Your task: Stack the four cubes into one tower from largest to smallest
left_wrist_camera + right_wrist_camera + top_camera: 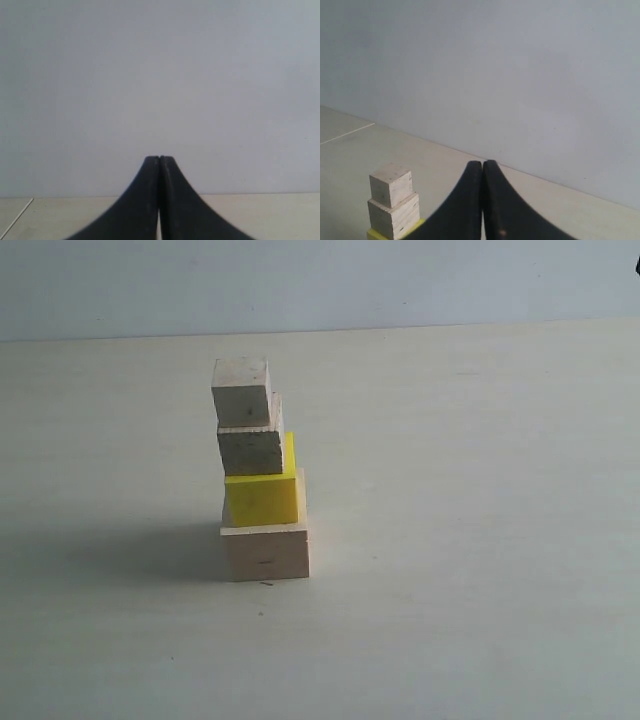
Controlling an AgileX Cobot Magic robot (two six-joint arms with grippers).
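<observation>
So the tower looks done: big pale wood cube (265, 552) at the bottom on the light matte table (480, 540), bright yellow cube (263, 498) straight on top of it, then the smaller pale wood cube with grain lines (250, 448), and the tiny whitish wood cube (241, 392) highest above the base.

Both pincers are clenched on nothing. The left gripper (159, 160) has its black curved fingers pressed together and sees only wall and a strip of table. The right gripper (483, 164) is the same, except the upper cubes show just beside it in its wrist view.

My worry is that it's not a tidy stack. In the exterior view everything above the base cube sits toward its left side, and the top cube pokes a bit past the one under it. The faces look flat and fairly smooth, the yellow one almost slick, so I'd guess there's not much friction. A careless swing from the right arm or a table bump could slide the top two off.
</observation>
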